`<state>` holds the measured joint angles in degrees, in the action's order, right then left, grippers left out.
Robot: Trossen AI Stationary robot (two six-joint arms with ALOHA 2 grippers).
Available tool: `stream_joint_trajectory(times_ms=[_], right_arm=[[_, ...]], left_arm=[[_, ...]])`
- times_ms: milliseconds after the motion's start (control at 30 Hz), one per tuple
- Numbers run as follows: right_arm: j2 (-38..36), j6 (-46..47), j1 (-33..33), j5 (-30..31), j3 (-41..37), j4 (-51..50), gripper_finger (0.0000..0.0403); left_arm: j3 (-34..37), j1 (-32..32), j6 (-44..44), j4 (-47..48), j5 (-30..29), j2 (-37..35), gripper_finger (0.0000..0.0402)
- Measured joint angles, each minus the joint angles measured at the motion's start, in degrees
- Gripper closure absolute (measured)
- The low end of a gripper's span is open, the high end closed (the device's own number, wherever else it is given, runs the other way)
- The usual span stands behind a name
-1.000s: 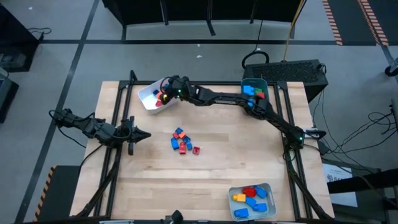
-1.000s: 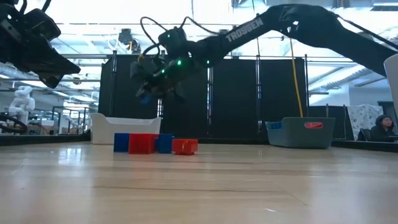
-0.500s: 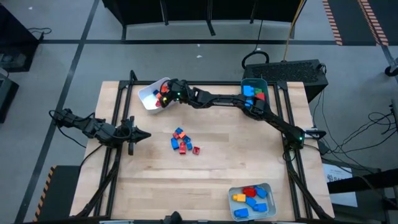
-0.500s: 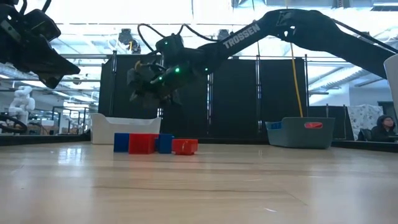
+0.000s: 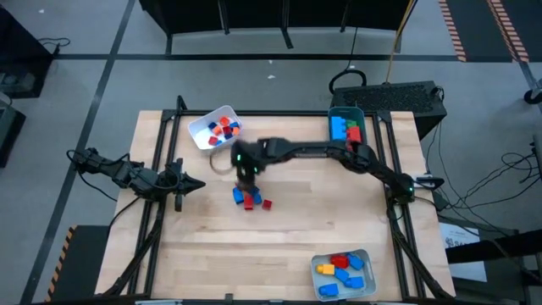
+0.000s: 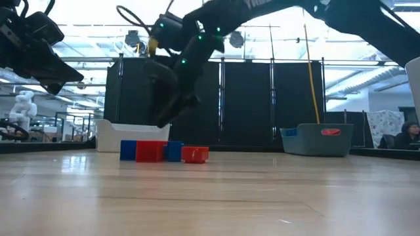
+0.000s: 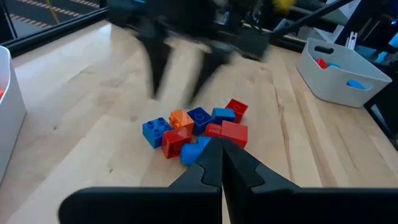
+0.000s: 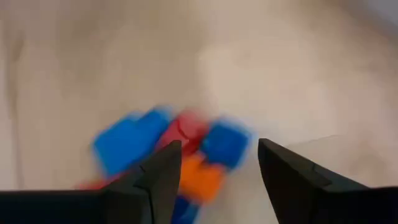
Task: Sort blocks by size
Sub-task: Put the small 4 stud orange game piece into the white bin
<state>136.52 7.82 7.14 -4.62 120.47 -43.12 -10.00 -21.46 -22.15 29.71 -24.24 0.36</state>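
We see the right gripper (image 5: pixel 246 172) above the table (image 5: pixel 339 212), fingers spread and empty, just over the loose blocks (image 5: pixel 249 197) at table centre; more blocks fill the white tray (image 5: pixel 203 138) at 11 o'clock; the left gripper (image 5: pixel 193 184) waits at 9 o'clock, fingers pressed together.

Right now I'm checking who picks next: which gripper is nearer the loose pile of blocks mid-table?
Right. The right gripper hovers open just above the pile of blocks; the left gripper waits shut off to the pile's side.
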Motion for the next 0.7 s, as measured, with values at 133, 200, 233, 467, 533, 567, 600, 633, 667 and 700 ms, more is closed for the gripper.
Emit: stream_joint_trajectory(times_ms=[133, 200, 233, 467, 533, 567, 600, 633, 667, 700], right_arm=[[0.5, -8.5, -3.4, 0.9, 0.0, -2.4, 0.0208], [0.4, -13.6, -4.5, 4.9, 0.0, -1.1, 0.0209], [0.3, -16.3, -5.0, 7.0, 0.0, -0.8, 0.0209], [1.7, -23.8, -6.2, 10.3, 0.0, -0.7, 0.0209], [2.2, -23.7, -5.9, 10.5, 0.0, -0.4, 0.0209], [2.3, -23.6, -5.7, 10.5, 0.0, -1.1, 0.0209], [2.8, -23.6, -5.6, 10.6, 0.0, -1.2, 0.0209], [3.1, -23.6, -5.3, 10.6, 0.0, -0.9, 0.0209], [3.2, -23.5, -5.1, 10.6, 0.0, -1.3, 0.0209], [3.2, -23.3, -4.9, 10.6, 0.0, -2.0, 0.0210]], left_arm=[[0.0, 0.0, 0.0, 0.0, 0.0, 0.0, 0.0400], [0.0, 0.0, 0.0, -0.1, 0.0, 0.0, 0.0400], [0.0, 0.0, 0.0, -0.1, 0.0, 0.0, 0.0400], [0.0, 0.0, -1.6, 0.0, 0.5, 0.0, 0.0400], [0.0, 0.0, -1.5, 0.0, 0.5, 0.0, 0.0400], [0.0, 0.0, -1.5, 0.0, 0.5, 0.0, 0.0400], [0.0, 0.0, -1.5, 0.0, 0.5, 0.0, 0.0400], [0.0, 0.0, -1.5, 0.1, 0.5, 0.0, 0.0400], [0.0, 0.0, -1.6, 0.2, 0.7, 0.0, 0.0400], [0.0, 0.0, -1.6, 0.2, 0.9, 0.0, 0.0400]])
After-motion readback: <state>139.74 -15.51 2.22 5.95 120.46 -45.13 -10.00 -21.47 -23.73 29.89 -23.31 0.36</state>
